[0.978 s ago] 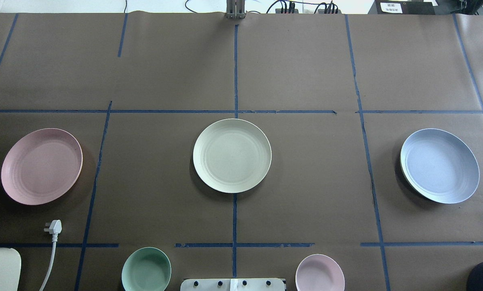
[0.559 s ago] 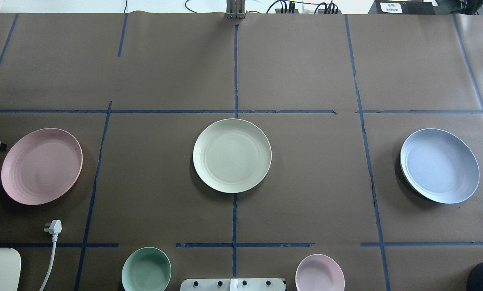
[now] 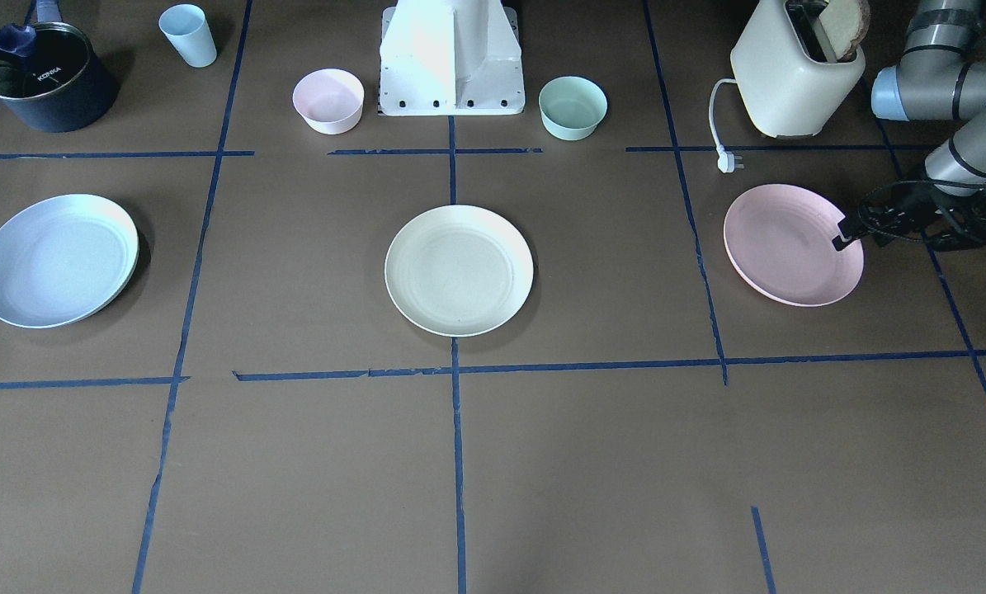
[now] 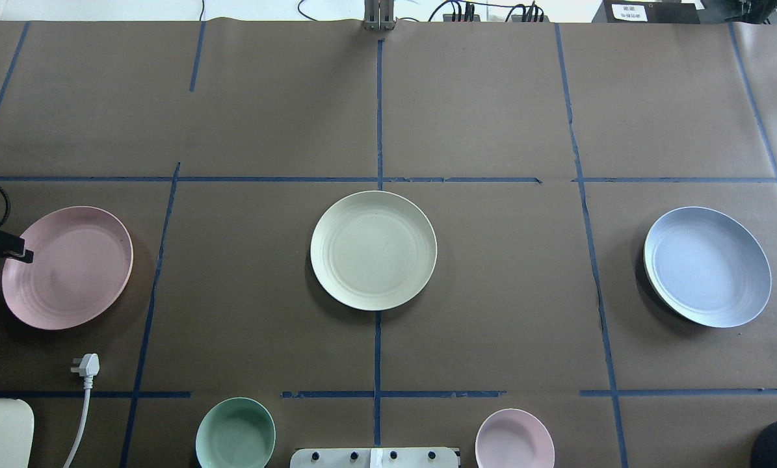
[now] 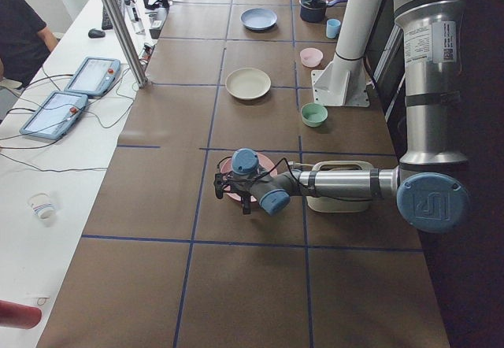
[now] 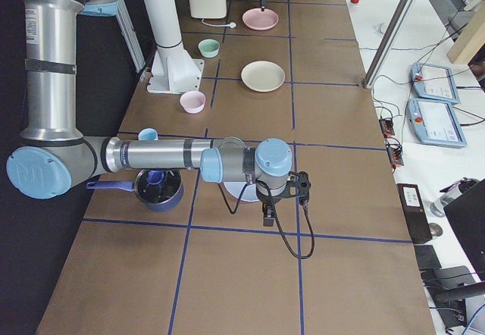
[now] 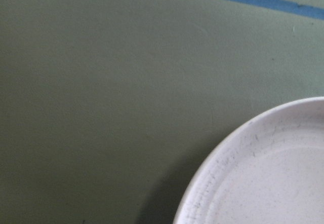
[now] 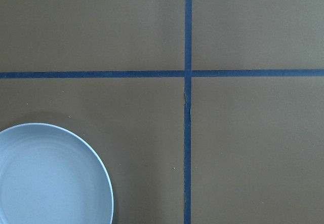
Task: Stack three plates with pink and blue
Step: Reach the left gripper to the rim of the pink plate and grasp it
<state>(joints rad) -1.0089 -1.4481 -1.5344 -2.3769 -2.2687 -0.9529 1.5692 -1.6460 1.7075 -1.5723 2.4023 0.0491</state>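
Three plates lie apart in a row. The pink plate (image 4: 66, 266) is on my left, the cream-white plate (image 4: 373, 249) in the middle and the light blue plate (image 4: 707, 266) on my right. My left gripper (image 3: 842, 240) hovers at the pink plate's (image 3: 790, 245) outer rim, open, though I cannot tell whether it is starting to close. Its wrist view shows that rim (image 7: 263, 183). My right gripper (image 6: 267, 215) shows only in the exterior right view, beside the blue plate (image 8: 50, 178); it is open.
A toaster (image 3: 794, 78) with its loose plug (image 3: 728, 162) stands behind the pink plate. A mint bowl (image 3: 573, 107) and a small pink bowl (image 3: 327, 101) flank the robot base (image 3: 451, 58). A dark pot (image 3: 43, 78) and a pale cup (image 3: 189, 35) stand behind the blue plate.
My left gripper has come into the overhead view from the left edge and moved in to the pink plate's outer rim. The plates have not moved.
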